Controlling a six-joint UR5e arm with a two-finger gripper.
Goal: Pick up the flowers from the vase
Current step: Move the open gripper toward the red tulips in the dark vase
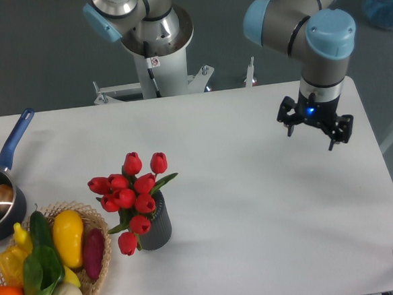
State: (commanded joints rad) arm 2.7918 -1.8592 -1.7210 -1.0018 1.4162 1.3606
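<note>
The flowers (pixel 133 192), a bunch of red tulip buds with green leaves, stand in the vase (pixel 157 226), a small dark grey ribbed cylinder at the table's front left. My gripper (pixel 311 134) hangs far to the right, above the table's right side, well apart from the flowers. Its fingers point down and stand spread, open, with nothing between them.
A wicker basket (pixel 101 263) of colourful vegetables sits just left of the vase at the front left corner. A dark pot with a blue handle (pixel 15 138) lies at the left edge. The arm's base (pixel 153 36) stands behind the table.
</note>
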